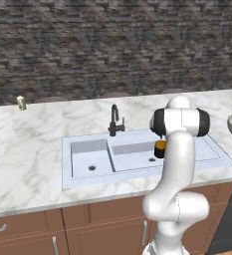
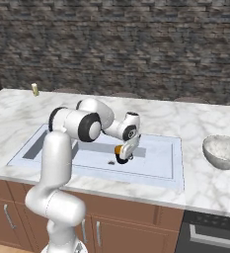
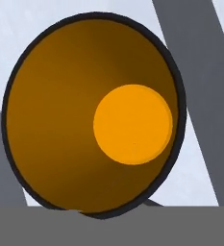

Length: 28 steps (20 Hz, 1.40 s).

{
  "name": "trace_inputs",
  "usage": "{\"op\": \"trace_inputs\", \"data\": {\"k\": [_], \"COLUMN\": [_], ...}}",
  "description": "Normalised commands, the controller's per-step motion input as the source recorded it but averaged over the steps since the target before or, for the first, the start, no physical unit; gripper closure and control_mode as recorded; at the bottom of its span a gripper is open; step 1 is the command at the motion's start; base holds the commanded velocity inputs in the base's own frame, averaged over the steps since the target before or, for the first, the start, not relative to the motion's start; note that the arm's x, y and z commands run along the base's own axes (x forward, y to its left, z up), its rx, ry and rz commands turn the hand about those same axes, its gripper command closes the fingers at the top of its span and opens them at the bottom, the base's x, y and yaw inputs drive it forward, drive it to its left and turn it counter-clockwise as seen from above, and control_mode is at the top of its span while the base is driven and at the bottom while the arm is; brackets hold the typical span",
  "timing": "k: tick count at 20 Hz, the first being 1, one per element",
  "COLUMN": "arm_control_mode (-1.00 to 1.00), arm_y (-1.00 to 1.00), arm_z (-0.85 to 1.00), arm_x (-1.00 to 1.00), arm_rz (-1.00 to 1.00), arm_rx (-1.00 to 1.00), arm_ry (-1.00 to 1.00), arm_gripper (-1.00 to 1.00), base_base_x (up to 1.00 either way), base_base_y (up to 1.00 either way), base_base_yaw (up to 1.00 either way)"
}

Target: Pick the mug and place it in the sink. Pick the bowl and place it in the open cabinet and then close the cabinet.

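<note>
Dark brick is running across the top of both base views, and below it the marble surface is spreading wide, carrying the pale sink at mid-frame. Over the larger right basin, the white arm is reaching down, and the end effector is pinching nearly shut on the mug, which is hanging low inside that basin at the centre of the right base view. The risk is looking like this: if the mug is being let go while not yet resting on the basin floor, it could be dropping, tipping and rolling toward the drain; whether it is touching the floor cannot be told. In the hand view the mug's orange inside is showing nothing in it. Both basins are holding nothing else. At the right edge of the frame the bowl is sitting upright on the surface, well apart from the sink, apparently holding nothing. A tiny yellowish jar is standing at the upper left.
</note>
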Motion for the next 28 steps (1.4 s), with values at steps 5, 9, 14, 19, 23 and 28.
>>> {"op": "trace_inputs", "data": {"k": [5,9,14,19,23,28], "arm_control_mode": [-1.00,-1.00,-1.00,-1.00,-1.00,-1.00], "arm_y": [0.00,-0.03,-0.17,-0.21,-0.24,-0.36], "arm_z": [-0.91,-0.88,-0.67,-0.46,0.04,0.27], "arm_x": [-0.42,-0.56,-0.47,-0.44,-0.60,-0.43], "arm_rz": [-0.14,-0.16,-0.15,-0.15,-0.17,-0.16], "arm_rx": [0.00,0.00,0.00,0.00,0.00,0.00], "arm_ry": [0.07,0.00,0.00,0.00,-0.07,-0.15], "arm_gripper": [-1.00,-1.00,-1.00,-1.00,-1.00,-1.00], "base_base_x": [0.00,0.00,0.00,0.00,0.00,0.00], "base_base_y": [0.00,0.00,0.00,0.00,0.00,0.00], "base_base_yaw": [0.00,0.00,0.00,0.00,0.00,0.00]}}
